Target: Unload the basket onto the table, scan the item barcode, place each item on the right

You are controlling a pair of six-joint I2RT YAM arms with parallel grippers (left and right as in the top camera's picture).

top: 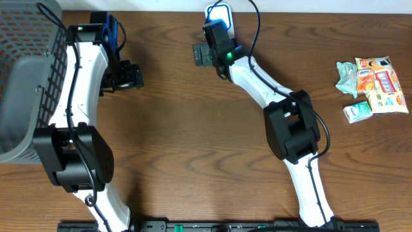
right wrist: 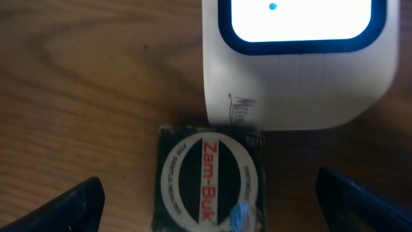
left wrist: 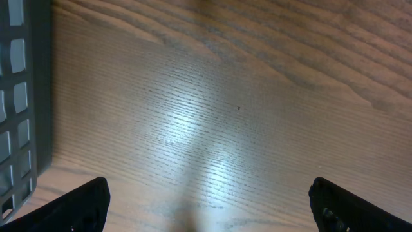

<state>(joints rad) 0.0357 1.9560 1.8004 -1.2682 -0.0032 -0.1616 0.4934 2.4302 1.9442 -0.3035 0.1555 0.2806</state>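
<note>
**A:** What does the overhead view show?

**B:** A brown wooden worktop (top: 193,142). A white scanner (top: 219,13) sits at its far edge. The right gripper (top: 201,55) hangs just in front of the scanner, and the item cannot be made out beneath it. The left gripper (top: 129,77) is well to the left of the scanner, beside a grey basket (top: 26,64). A small heap of snack packets (top: 373,84) lies far to the right of the scanner.

**A:** And the left wrist view?

**B:** Only bare wood, with the basket wall along the left edge. The left gripper (left wrist: 209,206) has its fingers spread wide and holds nothing.

**A:** The right wrist view?

**B:** The scanner (right wrist: 296,71) fills the top of the picture, and its window glows white. A dark Zam-Buk box (right wrist: 209,177) lies flat on the worktop, touching the scanner's front edge or very nearly so. Its round label faces up, and no barcode is visible on that side. The right gripper (right wrist: 219,203) has its fingers at the picture's lower corners, wide apart. The box sits between them, untouched by either.

**A:** So how far along is the task?

**B:** The item has reached the scanner and lies free there. I cannot tell whether its code was read. If it was not, the box probably needs picking up and turning toward the window. The packets to the right of the scanner look untouched.
</note>
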